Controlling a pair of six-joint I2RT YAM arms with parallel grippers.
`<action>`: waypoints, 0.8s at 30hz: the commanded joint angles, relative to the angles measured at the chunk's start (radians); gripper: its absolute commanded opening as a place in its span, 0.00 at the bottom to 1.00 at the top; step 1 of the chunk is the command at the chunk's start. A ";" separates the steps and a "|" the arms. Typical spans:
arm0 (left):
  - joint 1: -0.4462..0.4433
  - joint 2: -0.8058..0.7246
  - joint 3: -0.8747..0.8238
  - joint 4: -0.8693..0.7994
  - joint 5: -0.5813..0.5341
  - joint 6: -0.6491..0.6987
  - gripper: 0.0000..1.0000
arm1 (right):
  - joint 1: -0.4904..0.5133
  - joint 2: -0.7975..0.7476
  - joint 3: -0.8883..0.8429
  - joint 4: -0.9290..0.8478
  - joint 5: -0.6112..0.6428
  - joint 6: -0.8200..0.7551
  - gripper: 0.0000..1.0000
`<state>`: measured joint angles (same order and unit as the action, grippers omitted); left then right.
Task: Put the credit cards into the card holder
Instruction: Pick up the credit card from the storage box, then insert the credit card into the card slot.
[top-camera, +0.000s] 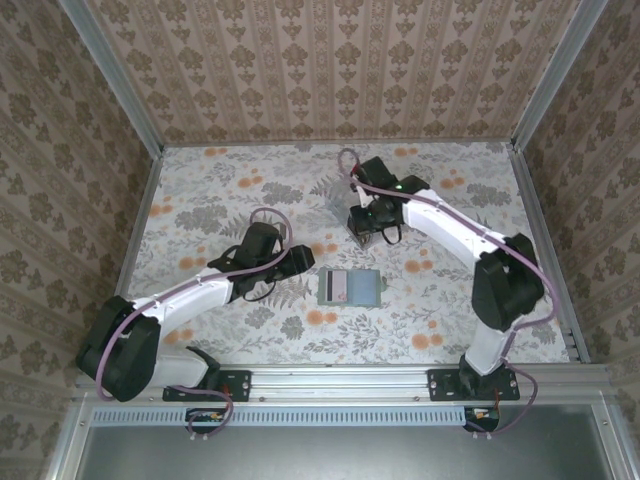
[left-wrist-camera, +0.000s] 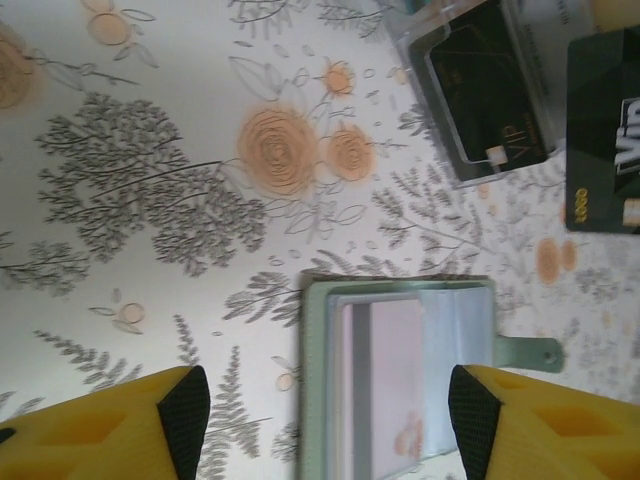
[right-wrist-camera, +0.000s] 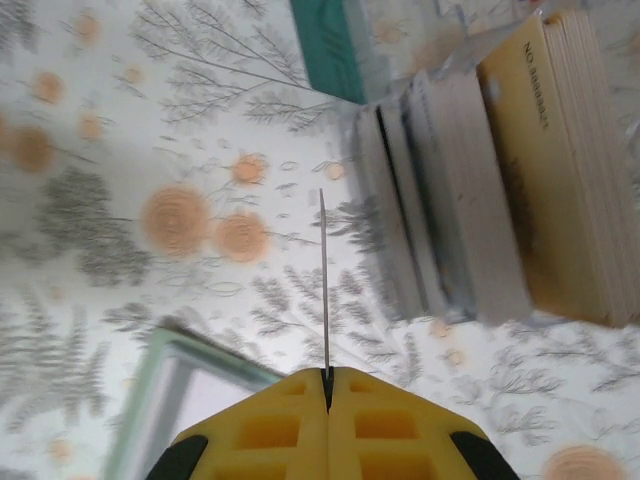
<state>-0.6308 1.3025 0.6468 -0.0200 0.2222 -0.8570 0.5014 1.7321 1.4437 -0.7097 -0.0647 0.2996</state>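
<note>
A robotics test cell is indicated rather than a home; a table (top-camera: 200, 200) covered in floral print is enclosed by papered walls (top-camera: 330, 60) and aluminium posts (top-camera: 112, 75); a left arm (top-camera: 190, 300) and a right arm (top-camera: 455, 230) are bolted to a metal rail (top-camera: 340, 382) at the near edge.

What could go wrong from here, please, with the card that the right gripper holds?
The right gripper pinches the card by one edge, so it may twist or slip. The card holder lies loose; the card could push it along rather than slide in, as the open left gripper seems not to pin it.
</note>
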 joint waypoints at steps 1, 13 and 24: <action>0.018 0.014 0.039 0.113 0.110 -0.058 0.69 | -0.045 -0.142 -0.121 0.163 -0.234 0.193 0.00; 0.042 0.140 0.123 0.407 0.360 -0.223 0.69 | -0.101 -0.371 -0.438 0.514 -0.489 0.550 0.00; 0.042 0.219 0.134 0.553 0.445 -0.319 0.58 | -0.109 -0.378 -0.512 0.658 -0.591 0.652 0.00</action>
<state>-0.5938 1.5101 0.7494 0.4477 0.6044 -1.1362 0.3973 1.3731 0.9501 -0.1230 -0.5953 0.9020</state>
